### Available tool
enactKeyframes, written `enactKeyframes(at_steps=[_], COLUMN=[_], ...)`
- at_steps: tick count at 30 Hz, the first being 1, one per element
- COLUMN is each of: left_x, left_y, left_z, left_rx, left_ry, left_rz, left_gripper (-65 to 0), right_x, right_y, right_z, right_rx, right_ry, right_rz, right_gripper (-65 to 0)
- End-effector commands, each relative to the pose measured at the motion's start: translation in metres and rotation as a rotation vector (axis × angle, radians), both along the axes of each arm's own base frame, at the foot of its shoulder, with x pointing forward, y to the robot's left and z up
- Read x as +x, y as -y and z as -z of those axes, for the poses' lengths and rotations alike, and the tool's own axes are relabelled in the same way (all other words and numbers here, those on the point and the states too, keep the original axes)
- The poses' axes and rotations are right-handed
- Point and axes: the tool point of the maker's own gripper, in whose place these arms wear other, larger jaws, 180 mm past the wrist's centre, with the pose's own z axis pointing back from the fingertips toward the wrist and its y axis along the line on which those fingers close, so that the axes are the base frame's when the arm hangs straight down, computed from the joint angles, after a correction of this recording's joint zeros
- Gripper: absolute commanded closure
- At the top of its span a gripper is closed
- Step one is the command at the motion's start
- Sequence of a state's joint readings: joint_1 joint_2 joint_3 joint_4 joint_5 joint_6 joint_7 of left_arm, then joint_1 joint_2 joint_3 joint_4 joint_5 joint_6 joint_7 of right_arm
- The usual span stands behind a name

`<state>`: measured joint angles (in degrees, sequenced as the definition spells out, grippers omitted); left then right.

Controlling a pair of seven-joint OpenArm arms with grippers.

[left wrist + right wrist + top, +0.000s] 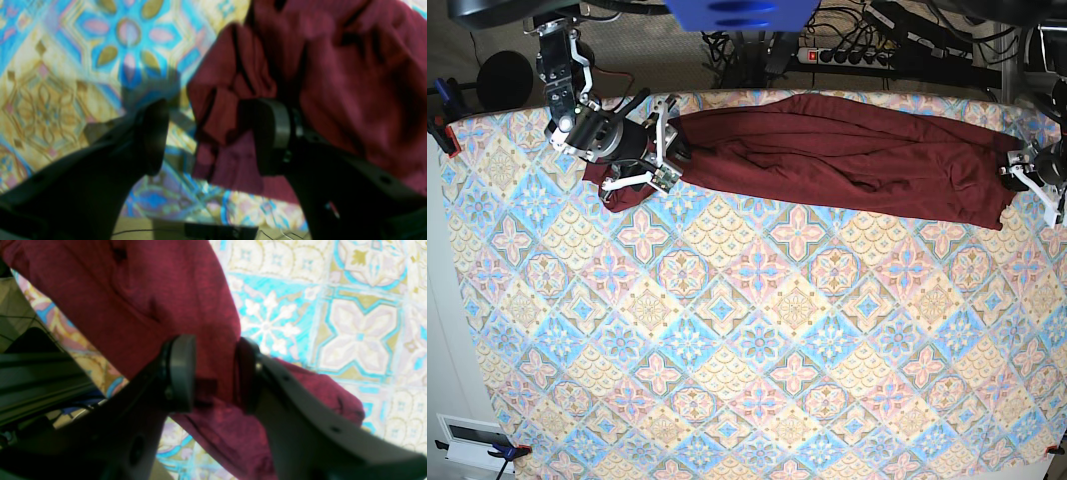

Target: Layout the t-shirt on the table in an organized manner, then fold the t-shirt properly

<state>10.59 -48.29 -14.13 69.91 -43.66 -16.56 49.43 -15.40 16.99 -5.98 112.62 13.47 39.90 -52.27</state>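
Observation:
The dark maroon t-shirt lies stretched in a long band along the far edge of the patterned table. My right gripper is at its left end. In the right wrist view the gripper is part open around a bunched fold of the t-shirt. My left gripper is at the shirt's right end. In the left wrist view the gripper is open, and a rumpled edge of the t-shirt sits between the jaws, beside the right pad.
A power strip and cables lie behind the table's far edge. A black round object stands at the back left. A clamp grips the left corner. The table edge is close below the left gripper.

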Motion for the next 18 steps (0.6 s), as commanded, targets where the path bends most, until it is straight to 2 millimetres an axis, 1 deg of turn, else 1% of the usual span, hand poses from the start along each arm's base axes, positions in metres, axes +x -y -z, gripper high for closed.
enactKeyframes(at_steps=[1,3,5,6,9,10,13,15,16,18], left_x=[0.011,0.01,0.011,0.012,0.003,0.001,-0.001,-0.007,-0.008,-0.006], left_y=[-0.009,-0.001,0.002,0.008,0.016,0.021,0.04,0.051,0.057,0.065], left_z=[-0.014,-0.006,-0.001,0.005,0.023,0.028,0.033,0.035,0.034,0.032], left_rx=[0.031,0.021,0.033,0.031,0.033,0.02,-0.026,-0.056,-0.071,-0.091], left_ry=[0.03,0.024,0.018,0.016,-0.019,-0.026,-0.03,-0.037,-0.034,-0.018], left_rz=[0.01,0.014,0.022,0.025,0.021,0.027,0.134,0.222,0.265,0.332], left_gripper=[-39.3,-39.3,-39.3,-39.3,-39.1,-38.9,-38.6,-35.1,-31.6,-22.2], right_x=[0.006,0.006,0.006,0.006,0.007,0.007,0.007,0.007,0.007,0.007], right_y=[-0.004,-0.004,-0.004,-0.004,-0.005,-0.005,-0.005,-0.005,-0.005,-0.005], right_z=[-0.01,-0.01,-0.011,-0.012,-0.013,-0.013,-0.013,-0.013,-0.013,-0.013], right_rx=[0.025,0.025,0.026,0.026,0.027,0.027,0.027,0.027,0.027,0.027], right_ry=[0.036,0.036,0.037,0.042,0.043,0.043,0.043,0.043,0.045,0.045], right_rz=[-0.008,-0.008,-0.008,-0.009,-0.01,-0.01,-0.01,-0.01,-0.01,-0.01], right_gripper=[-20.3,-20.3,-20.3,-20.3,-20.2,-20.2,-20.2,-20.2,-20.2,-20.2])
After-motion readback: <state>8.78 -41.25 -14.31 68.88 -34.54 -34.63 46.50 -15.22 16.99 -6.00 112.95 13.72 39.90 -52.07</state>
